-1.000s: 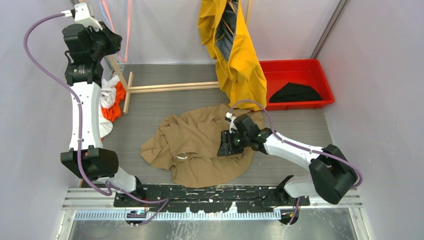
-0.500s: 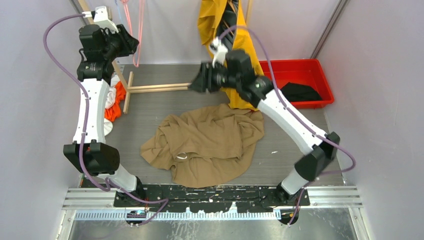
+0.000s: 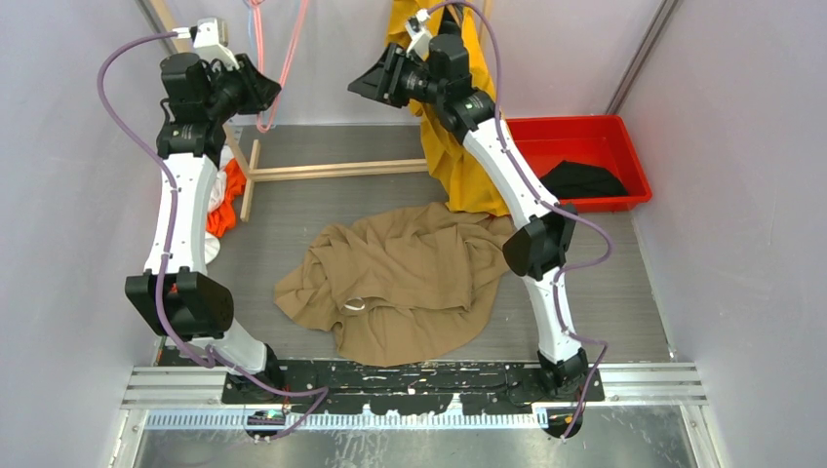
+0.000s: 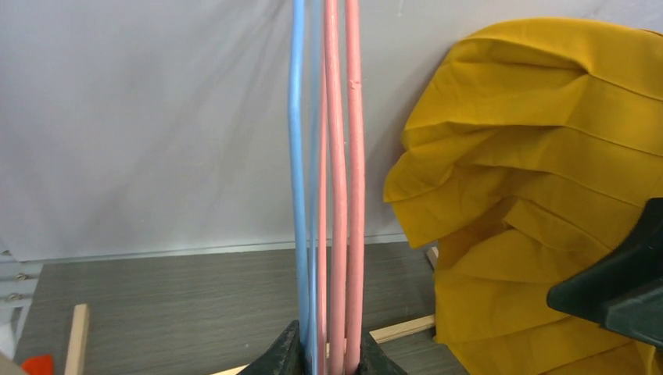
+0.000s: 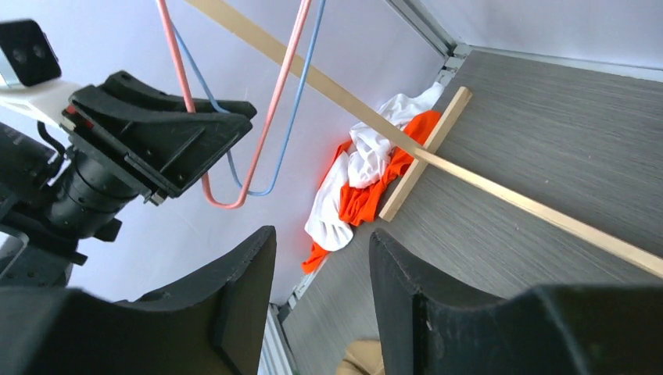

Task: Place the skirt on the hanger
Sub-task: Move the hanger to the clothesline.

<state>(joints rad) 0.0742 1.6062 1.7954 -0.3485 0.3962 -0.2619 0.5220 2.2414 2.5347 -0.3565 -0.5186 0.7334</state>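
The tan skirt [image 3: 400, 283] lies crumpled in a heap in the middle of the desk [image 3: 322, 210], apart from both arms and in much the same place and shape as a second ago.

The big change is the right arm. A second ago it was bent low with its tip on the right side of the skirt. Now it stretches high toward the back wall in front of the hanging yellow garment [image 3: 449, 156]. The right gripper [image 5: 320, 242] points across at the left one, its jaws about half apart with nothing between them.

The left gripper [image 4: 324, 355] is up in the back left corner and has moved a little to the right since then. Its jaws are drawn in close around the upright rods of the pink and blue hangers [image 4: 356, 195], touching the outermost rods. The hangers have swung to the right with it.

Unchanged are the wooden stand [image 3: 332, 171], the orange and white cloth [image 3: 219, 195] at its foot, and the red bin [image 3: 624, 146] holding a black cloth [image 3: 583, 180]
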